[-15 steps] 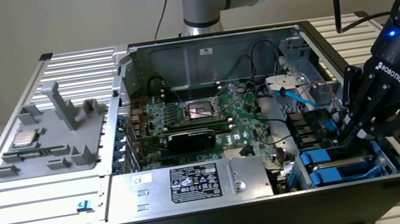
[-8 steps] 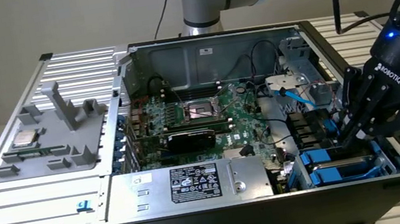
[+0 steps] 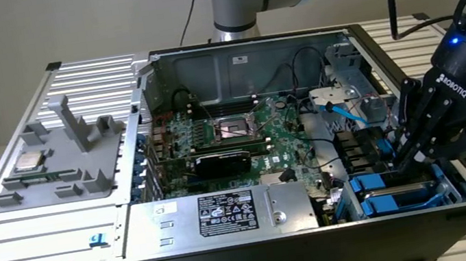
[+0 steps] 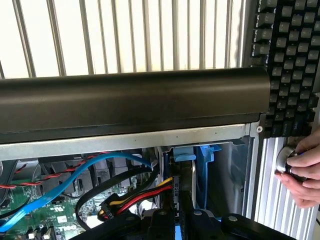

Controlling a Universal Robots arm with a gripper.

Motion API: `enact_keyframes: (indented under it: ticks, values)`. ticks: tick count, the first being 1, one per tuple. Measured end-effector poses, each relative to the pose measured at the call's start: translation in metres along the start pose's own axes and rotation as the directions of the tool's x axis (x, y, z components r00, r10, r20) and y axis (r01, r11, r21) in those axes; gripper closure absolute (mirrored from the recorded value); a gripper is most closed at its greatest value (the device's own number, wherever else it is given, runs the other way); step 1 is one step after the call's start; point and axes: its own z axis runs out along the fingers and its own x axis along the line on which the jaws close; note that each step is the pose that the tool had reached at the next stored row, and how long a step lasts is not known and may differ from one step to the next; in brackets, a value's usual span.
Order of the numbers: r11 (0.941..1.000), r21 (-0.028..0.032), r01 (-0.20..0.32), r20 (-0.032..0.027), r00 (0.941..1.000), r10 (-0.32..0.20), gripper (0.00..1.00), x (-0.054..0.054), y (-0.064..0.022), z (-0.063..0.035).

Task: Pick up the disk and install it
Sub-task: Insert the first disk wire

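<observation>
- The gripper (image 3: 414, 157) is down in the drive bay (image 3: 405, 189) at the computer case's (image 3: 324, 241) corner on the exterior view's right, fingers pinched nearly together.
- I take the thin edge between them for the disk (image 4: 186, 187), standing on edge beside the blue bracket (image 4: 204, 175); not certain.
- Done well: stay square to the slot, press straight, clear of the cables (image 4: 145, 192).
- A hand (image 4: 305, 172) rests on a knob outside.
</observation>
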Motion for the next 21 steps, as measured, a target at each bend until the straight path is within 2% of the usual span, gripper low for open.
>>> enact_keyframes:
  ticks: [7, 14, 21]
  values:
    - [1.0, 0.0003, -0.002, -0.001, 1.0, 0.002, 0.84, 0.0001, 0.0003, 0.0005]
    - [0.9997, 0.004, -0.022, -0.0065, 0.9997, 0.022, 0.84, 0.0002, 0.0021, 0.0002]
    - [0.9996, 0.0047, -0.027, -0.0072, 0.9996, 0.027, 0.84, 0.0004, 0.0039, 0.0007]
